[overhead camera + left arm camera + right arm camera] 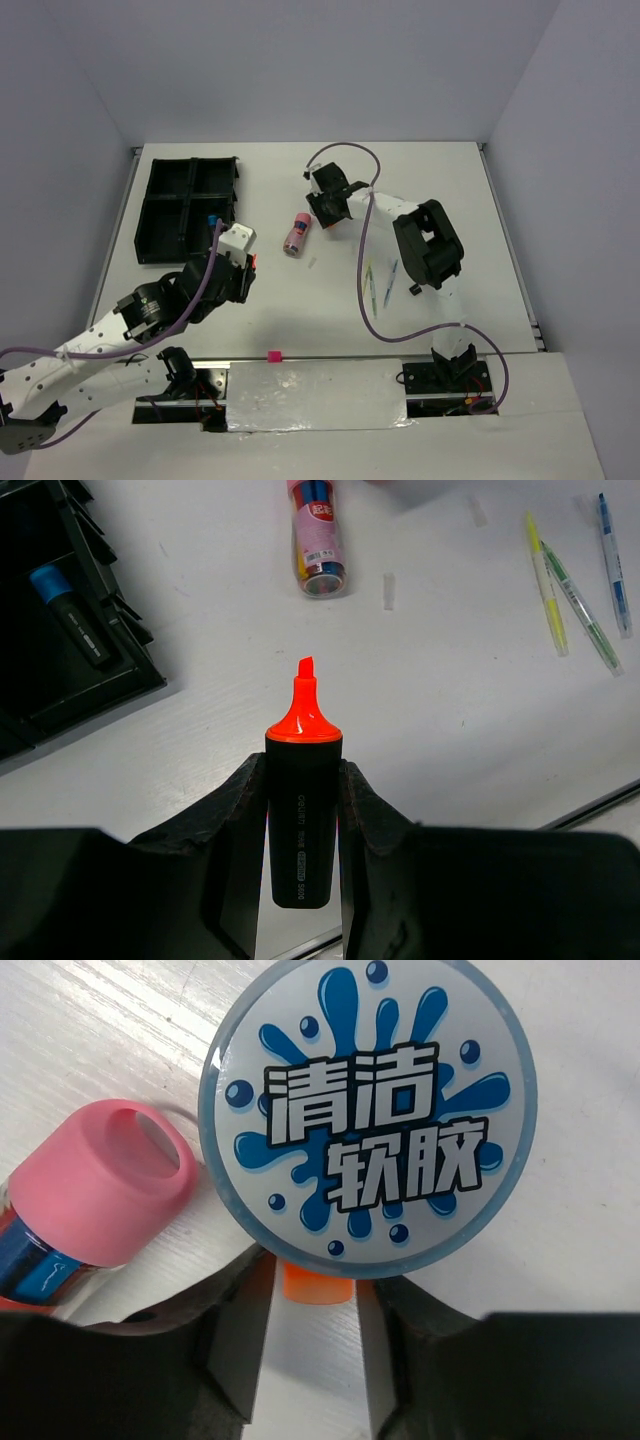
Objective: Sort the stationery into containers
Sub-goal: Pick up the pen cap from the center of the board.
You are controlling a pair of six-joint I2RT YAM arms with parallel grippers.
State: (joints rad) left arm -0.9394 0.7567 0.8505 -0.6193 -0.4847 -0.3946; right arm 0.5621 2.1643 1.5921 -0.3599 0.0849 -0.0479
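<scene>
Nearest, the left pincer pinches a black marker by its barrel, bare orange tip pointing away, over the white surface. Beyond lie three thin pens and a pink tube. The black tray holds a blue-capped marker in its near-right compartment. Farthest, the right pincer hangs at a round blue-white tub just beside the tube. A small orange piece shows between its fingers; I cannot tell whether they grip it.

pink tube running off the left edge, right wrist view | orange piece lying mostly hidden under round tub | tray getting cropped, left wrist view
</scene>
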